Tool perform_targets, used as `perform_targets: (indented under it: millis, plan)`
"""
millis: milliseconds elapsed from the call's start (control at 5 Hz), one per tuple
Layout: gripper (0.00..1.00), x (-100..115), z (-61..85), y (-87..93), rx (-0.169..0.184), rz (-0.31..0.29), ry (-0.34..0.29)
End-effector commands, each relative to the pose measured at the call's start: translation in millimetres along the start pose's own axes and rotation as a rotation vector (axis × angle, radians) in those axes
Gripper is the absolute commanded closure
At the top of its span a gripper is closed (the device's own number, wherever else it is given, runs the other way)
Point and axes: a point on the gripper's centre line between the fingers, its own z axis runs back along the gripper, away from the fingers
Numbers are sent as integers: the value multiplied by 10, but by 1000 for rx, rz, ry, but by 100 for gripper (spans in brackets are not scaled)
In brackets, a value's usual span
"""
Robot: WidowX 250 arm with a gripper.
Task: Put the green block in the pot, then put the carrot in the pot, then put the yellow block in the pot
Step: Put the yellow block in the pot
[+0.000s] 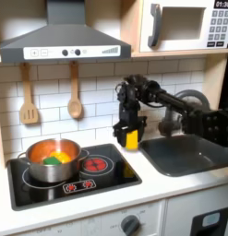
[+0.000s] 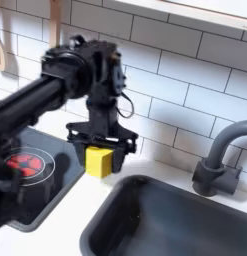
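The steel pot stands on the left burner of the toy stove in the first exterior view. Inside it lie the green block and the orange carrot. My gripper points down over the counter strip between stove and sink, shut on the yellow block. In the second exterior view the yellow block sits between the fingers of the gripper, at or just above the counter; I cannot tell whether it touches.
The black stove has a red right burner. A dark sink and grey faucet lie to the second exterior view's right. A wooden spatula and spoon hang on the tiled wall under the hood.
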Motion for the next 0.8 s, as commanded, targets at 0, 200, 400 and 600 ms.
perform_targets:
  millis: [0, 200, 400, 600]
  plan:
    - [100, -40, 283, 260, -1, 73, -57]
    - [100, -94, 415, 298, -4, 77, -76]
    - [100, -151, 503, 421, 2, 120, -95]
    - [100, -241, 540, 512, 3, 147, -93]
